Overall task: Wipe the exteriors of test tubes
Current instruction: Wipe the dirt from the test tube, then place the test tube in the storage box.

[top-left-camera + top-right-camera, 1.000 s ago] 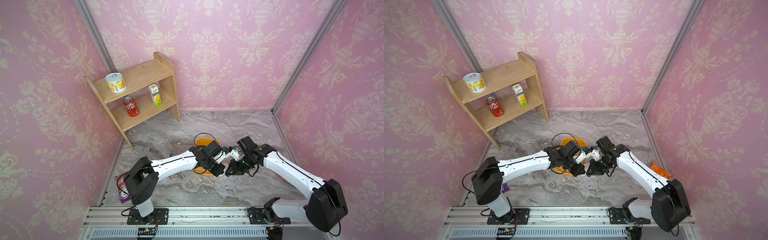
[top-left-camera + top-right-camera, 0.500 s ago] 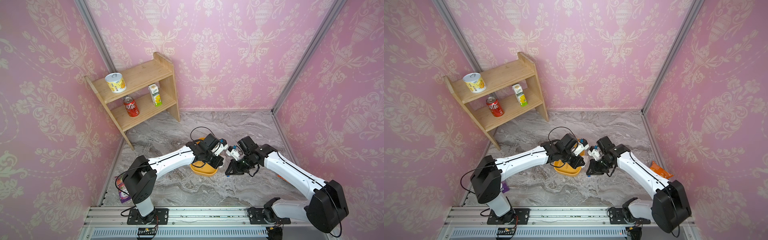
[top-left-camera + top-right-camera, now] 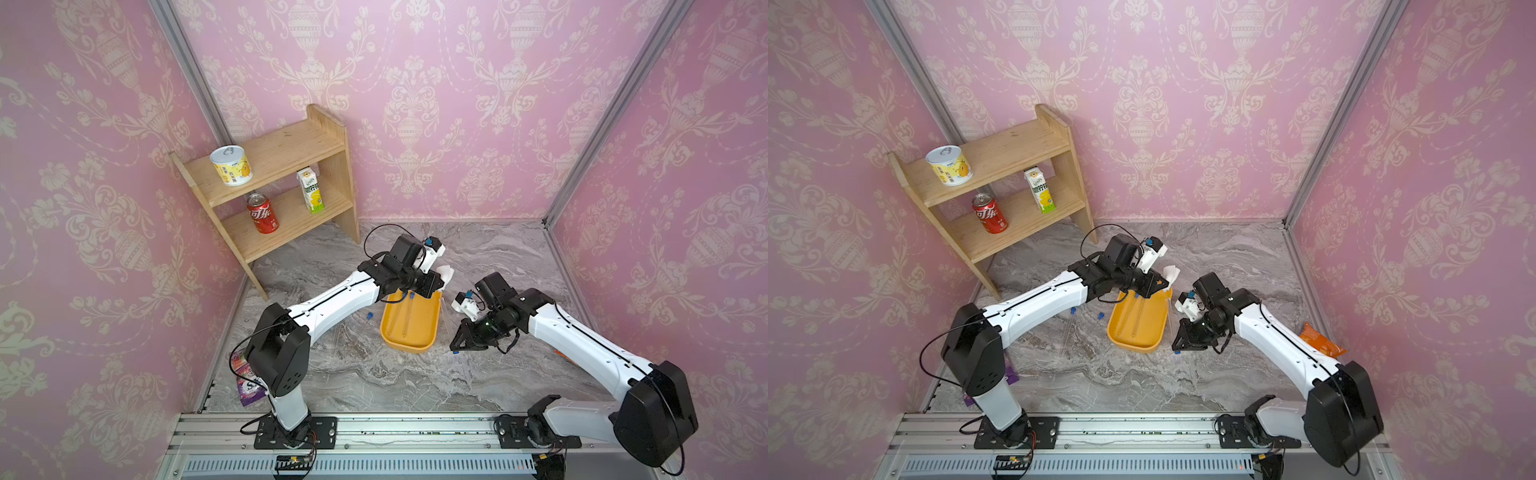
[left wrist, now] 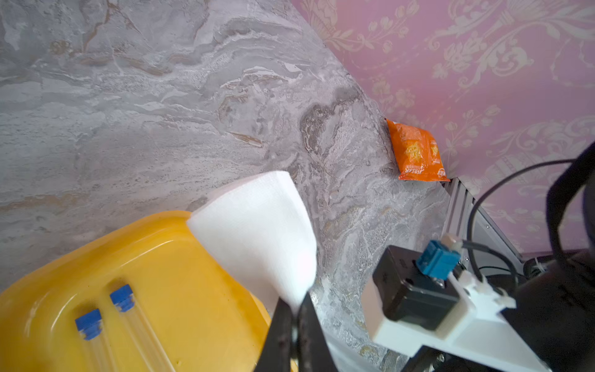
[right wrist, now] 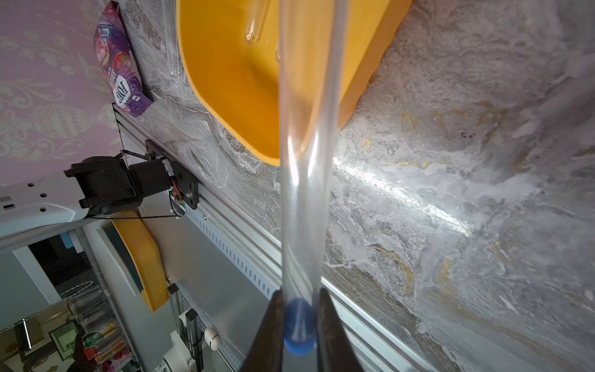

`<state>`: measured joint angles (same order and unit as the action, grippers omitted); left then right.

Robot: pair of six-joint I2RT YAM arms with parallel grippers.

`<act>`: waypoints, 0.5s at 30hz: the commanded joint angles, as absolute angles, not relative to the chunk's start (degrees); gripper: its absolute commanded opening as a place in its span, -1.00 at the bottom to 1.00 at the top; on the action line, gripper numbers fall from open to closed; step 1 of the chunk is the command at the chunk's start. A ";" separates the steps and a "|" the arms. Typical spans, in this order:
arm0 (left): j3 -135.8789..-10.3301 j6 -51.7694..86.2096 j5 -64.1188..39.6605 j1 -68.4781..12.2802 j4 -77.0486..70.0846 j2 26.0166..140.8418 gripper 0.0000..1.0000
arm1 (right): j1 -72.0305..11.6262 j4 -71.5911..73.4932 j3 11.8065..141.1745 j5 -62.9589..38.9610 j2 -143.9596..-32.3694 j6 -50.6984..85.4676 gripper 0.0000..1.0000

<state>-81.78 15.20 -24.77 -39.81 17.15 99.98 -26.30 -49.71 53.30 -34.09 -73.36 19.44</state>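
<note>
Currently: R gripper (image 5: 299,294) clamping narrow on held test tube (image 5: 306,128) near its blue cap (image 5: 299,335), just beside yellow tray (image 3: 409,347). L gripper (image 4: 294,306) pinching white pad (image 4: 257,232) over tray's far end. Lying in tray: 2 test tubes (image 4: 125,299); 2 more tubes (image 3: 1073,311) lying on marble table (image 3: 415,386), tray's other side.

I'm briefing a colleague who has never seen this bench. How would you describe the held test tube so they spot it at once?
Find the yellow tray on the marble table. At its side, the right pincer grips one clear test tube by its blue-capped end. Unlike it, the tray tubes and the table tubes lie loose, ungripped.
</note>
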 commanded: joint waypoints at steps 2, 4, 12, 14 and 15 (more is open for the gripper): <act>-81.92 17.24 -23.84 -38.76 16.56 97.74 -0.93 | -26.72 -50.17 53.56 -34.13 -73.28 18.46 -0.86; -79.58 17.88 -21.84 -38.78 16.88 95.59 -0.93 | -26.72 -49.84 54.19 -34.15 -73.96 18.61 -0.86; -64.73 22.21 -14.59 -35.79 20.42 80.78 -0.92 | -27.40 -44.88 58.36 -34.72 -81.14 21.30 -0.85; -61.78 24.00 -13.53 -34.63 21.95 77.30 -0.91 | -28.06 -42.63 59.53 -34.12 -83.55 23.61 -0.85; -60.34 25.06 -13.05 -34.18 22.57 75.65 -0.90 | -28.58 -41.40 60.42 -34.06 -84.77 24.99 -0.85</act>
<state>-63.53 21.23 -16.88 -35.59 19.33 79.40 -27.44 -45.43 58.04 -34.04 -82.52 21.37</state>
